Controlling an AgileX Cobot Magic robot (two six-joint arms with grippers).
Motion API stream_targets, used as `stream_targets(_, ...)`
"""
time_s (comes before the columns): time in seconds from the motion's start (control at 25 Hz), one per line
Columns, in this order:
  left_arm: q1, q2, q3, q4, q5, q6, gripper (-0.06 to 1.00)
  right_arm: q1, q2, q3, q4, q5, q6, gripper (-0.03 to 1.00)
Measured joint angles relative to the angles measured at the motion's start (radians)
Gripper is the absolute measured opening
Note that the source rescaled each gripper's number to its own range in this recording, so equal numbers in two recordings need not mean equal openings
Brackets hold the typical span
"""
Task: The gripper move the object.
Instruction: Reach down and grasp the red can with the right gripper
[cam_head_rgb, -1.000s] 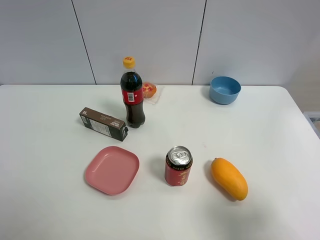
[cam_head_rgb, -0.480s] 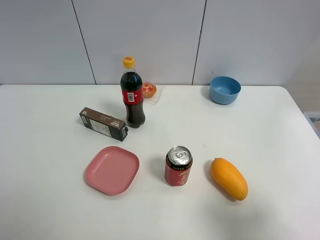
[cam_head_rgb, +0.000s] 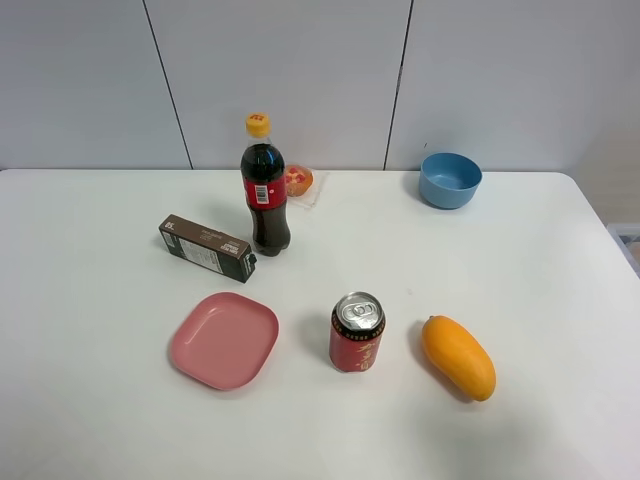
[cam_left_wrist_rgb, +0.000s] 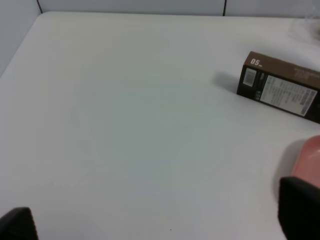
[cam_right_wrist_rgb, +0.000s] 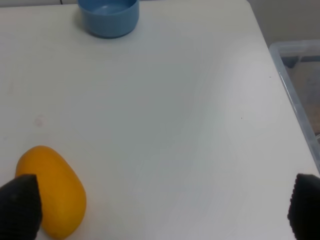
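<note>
Can: We see the small red can (cam_head_rgb: 357, 333) standing upright on the white counter (cam_head_rgb: 90, 400). It is near the front, about in the middle. Its silver top faces up, and nothing touches it.
Mango: A yellow-orange mango (cam_head_rgb: 458, 357) lies just beside the can, on the right in the high view. The two do not touch.
Plate: A pink plate (cam_head_rgb: 224, 339) lies flat on the other side of the can, a little way off.
Box: A brown box (cam_head_rgb: 207, 248) lies on its side behind the plate.
Bottle: A dark cola bottle (cam_head_rgb: 265, 187) with a red label and a yellow cap stands upright near the right end of the box, farther back than the can.
Snack: A small orange thing in clear wrap (cam_head_rgb: 298, 181) lies just behind the bottle. We cannot tell what it is.
Bowl: A blue bowl (cam_head_rgb: 450, 180) sits at the back on the right, well apart from the can.
Left gripper: The left gripper (cam_left_wrist_rgb: 159, 212) hangs over bare counter. Its black fingers (cam_left_wrist_rgb: 300, 205) are spread wide and hold nothing. We see the box and an edge of the plate ahead of it.
Right gripper: The right gripper (cam_right_wrist_rgb: 162, 205) has its fingers (cam_right_wrist_rgb: 20, 207) spread wide too, and they hold nothing. The mango lies by one finger, and the bowl is far ahead.
Bin: A clear bin (cam_right_wrist_rgb: 297, 70) sits past the edge of the counter.
</note>
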Motion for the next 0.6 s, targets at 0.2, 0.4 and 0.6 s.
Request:
stream_targets(0.2,0.0,0.0,0.0,0.0,0.0,0.0,1.0,0.0,0.0,0.0,0.001,0.0,0.0,1.0)
stream_targets(0.4,0.0,0.0,0.0,0.0,0.0,0.0,1.0,0.0,0.0,0.0,0.003,0.0,0.0,1.0)
stream_targets(0.6,0.0,0.0,0.0,0.0,0.0,0.0,1.0,0.0,0.0,0.0,0.003,0.0,0.002,1.0)
